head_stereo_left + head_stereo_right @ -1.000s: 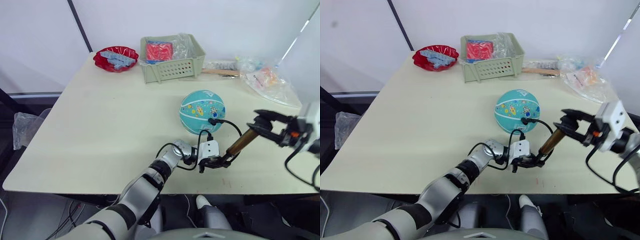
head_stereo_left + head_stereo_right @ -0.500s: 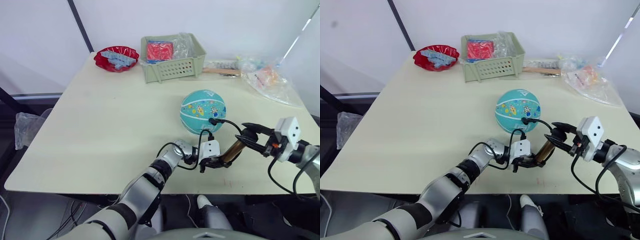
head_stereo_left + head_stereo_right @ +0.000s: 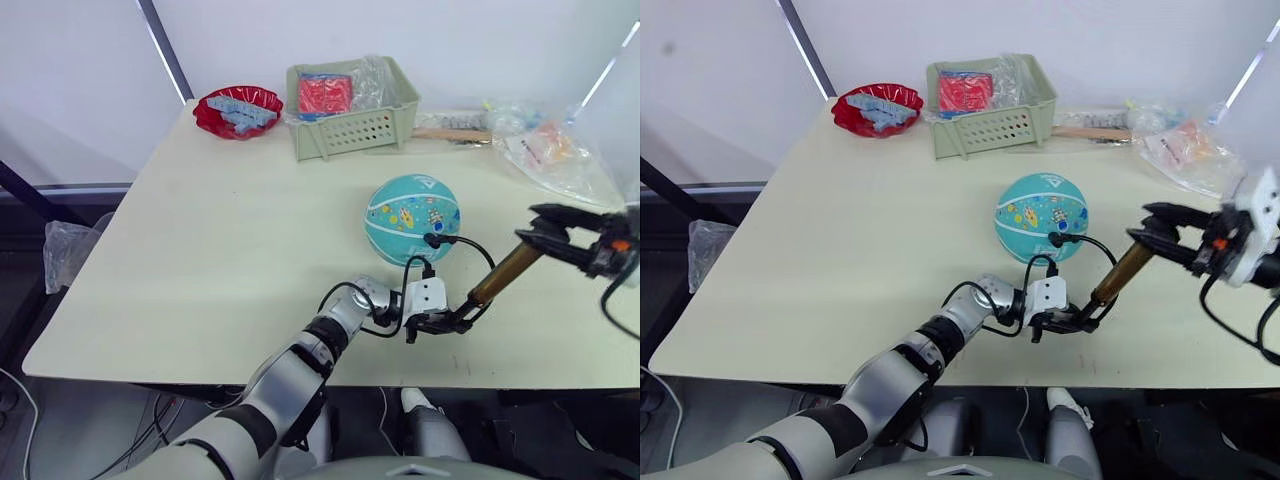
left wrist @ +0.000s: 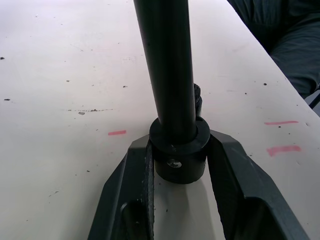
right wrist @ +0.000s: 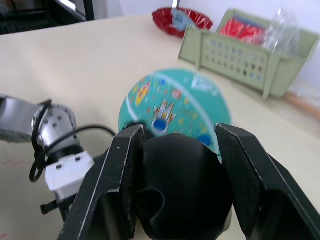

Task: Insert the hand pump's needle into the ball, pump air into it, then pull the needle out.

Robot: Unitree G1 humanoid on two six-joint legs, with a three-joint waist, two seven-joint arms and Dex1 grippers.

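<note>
Left gripper around hand pump base.

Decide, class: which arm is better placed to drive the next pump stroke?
Likely the right. The right gripper is shut on the hand pump's raised handle end, ready to push down, while the left gripper clamps its base on the table, steadying it.

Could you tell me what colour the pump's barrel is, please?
The hand pump barrel is metallic bronze-gold, clearest in the left eye view.

beige table: ball, basket, red bowl
</note>
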